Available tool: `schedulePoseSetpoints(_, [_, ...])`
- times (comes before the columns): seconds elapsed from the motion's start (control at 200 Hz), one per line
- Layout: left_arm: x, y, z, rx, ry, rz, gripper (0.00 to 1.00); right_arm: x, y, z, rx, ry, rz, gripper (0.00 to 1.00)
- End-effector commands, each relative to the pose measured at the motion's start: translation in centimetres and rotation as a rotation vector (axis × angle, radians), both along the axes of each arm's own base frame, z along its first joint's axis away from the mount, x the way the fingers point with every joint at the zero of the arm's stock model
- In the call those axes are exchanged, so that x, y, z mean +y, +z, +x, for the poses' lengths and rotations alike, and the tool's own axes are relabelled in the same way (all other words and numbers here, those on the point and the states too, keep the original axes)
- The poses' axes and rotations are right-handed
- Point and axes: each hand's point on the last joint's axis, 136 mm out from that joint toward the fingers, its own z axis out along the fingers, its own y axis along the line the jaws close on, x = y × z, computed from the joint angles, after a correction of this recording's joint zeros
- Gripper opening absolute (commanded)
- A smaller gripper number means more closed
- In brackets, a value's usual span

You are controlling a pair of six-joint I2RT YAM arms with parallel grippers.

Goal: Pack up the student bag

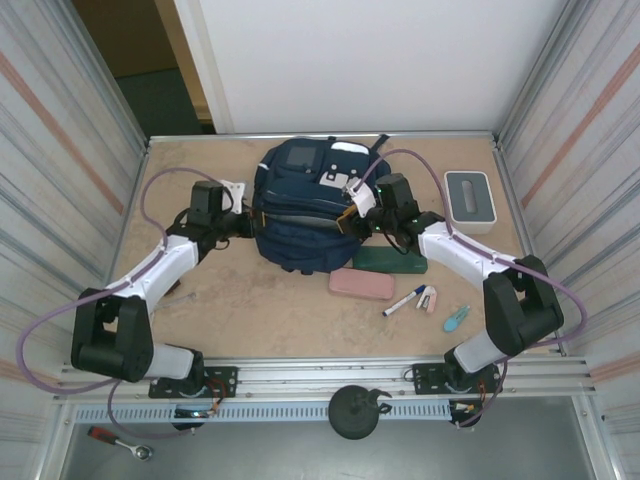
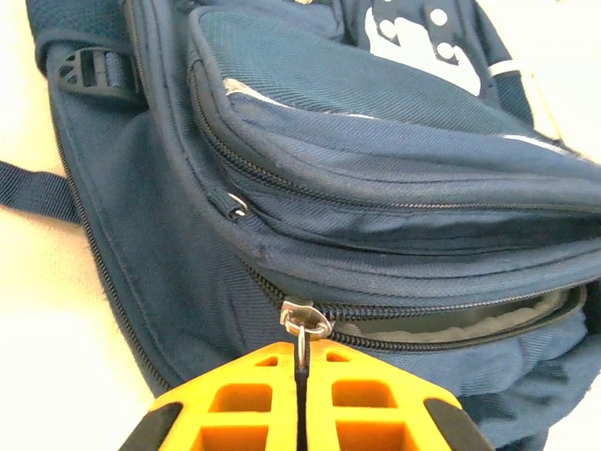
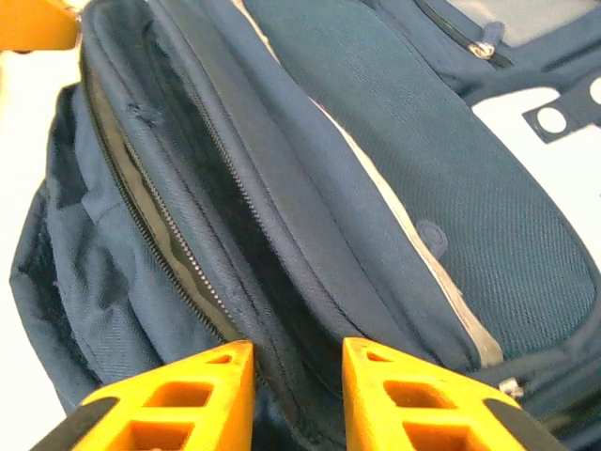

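Seen from above, a wrench (image 1: pixel 120 443) lies on the lower ledge at the bottom left of the frame, and a black round knob (image 1: pixel 358 410) sits at bottom centre. Above them the two arm bases stand on a metal rail at the lower edge of a tan table (image 1: pixel 250 310).

On the table right of centre lie a teal pen-like item (image 1: pixel 456 318), a white marker (image 1: pixel 405 300) with a dark cap, and a small pink and white object (image 1: pixel 428 298) just beside it. A flat pink case (image 1: pixel 361 284) lies near the middle, and a dark green case (image 1: pixel 390 260) lies just above it, under the right arm's wrist.

The student bag (image 1: pixel 315 205) lies flat in the upper middle of the table, navy blue, its grey square patch towards the top of the frame. The left gripper (image 1: pixel 240 205) meets the bag's left side and the right gripper (image 1: pixel 362 205) its right side.

In the left wrist view, the left gripper (image 2: pixel 300 362) has its orange fingers pressed together, pinching the metal zipper pull (image 2: pixel 302 319) of the bag (image 2: pixel 376 160). To the right of the pull the zip gapes, showing a pale grey lining.

In the right wrist view, the right gripper (image 3: pixel 296 362) has its orange fingers apart, with the thick rim of the bag's (image 3: pixel 423 188) opened compartment running between them; whether they press on it cannot be told.

A white-grey box (image 1: pixel 468 198) sits at the upper right of the table, well apart from the bag
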Motion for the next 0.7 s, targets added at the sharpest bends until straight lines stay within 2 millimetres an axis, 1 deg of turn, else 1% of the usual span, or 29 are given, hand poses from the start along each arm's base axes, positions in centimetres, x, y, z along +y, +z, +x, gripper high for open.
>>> schedulePoseSetpoints(0.0, [-1.2,4.8,-0.2,-0.114,-0.031,-0.090,0.00,0.9,2.6,-1.0,-0.073,0.018,-0.032,0.45])
schedulePoseSetpoints(0.045, [-1.6,5.2,-0.4,-0.120,-0.044,-0.093,0.00,2.1,3.2,-1.8,-0.102,0.061,-0.045,0.52])
schedulePoseSetpoints(0.09, [-1.9,5.5,-0.4,-0.127,-0.053,-0.093,0.00,3.2,3.6,-2.1,-0.120,0.093,-0.058,0.56])
schedulePoseSetpoints(0.115, [-2.1,5.6,-0.4,-0.128,-0.057,-0.094,0.00,3.7,3.7,-2.0,-0.123,0.103,-0.064,0.59])
schedulePoseSetpoints(0.16, [-2.2,5.6,-0.4,-0.125,-0.061,-0.094,0.00,4.6,3.7,-1.9,-0.128,0.125,-0.075,0.66])
schedulePoseSetpoints(0.286, [-2.4,5.9,-0.3,-0.126,-0.067,-0.093,0.00,7.6,3.9,-1.7,-0.137,0.201,-0.072,0.73])
schedulePoseSetpoints(0.321, [-2.4,6.1,-0.4,-0.128,-0.068,-0.092,0.00,8.4,4.0,-1.4,-0.144,0.210,-0.068,0.74])
schedulePoseSetpoints(0.391, [-2.4,6.3,-0.4,-0.136,-0.067,-0.092,0.00,9.5,3.4,-0.6,-0.132,0.218,-0.081,0.73])
schedulePoseSetpoints(0.511, [-2.3,6.4,-0.4,-0.137,-0.064,-0.088,0.00,11.4,2.5,-0.3,-0.114,0.262,-0.079,0.72])
schedulePoseSetpoints(0.576, [-2.3,6.5,-0.4,-0.139,-0.062,-0.087,0.00,12.0,1.9,-0.2,-0.106,0.272,-0.089,0.69])
schedulePoseSetpoints(0.651, [-2.3,6.7,-0.4,-0.143,-0.062,-0.088,0.00,12.2,1.0,0.2,-0.098,0.267,-0.111,0.67])
schedulePoseSetpoints(0.696, [-2.3,6.7,-0.4,-0.143,-0.062,-0.089,0.00,12.2,0.7,0.4,-0.097,0.259,-0.122,0.63])
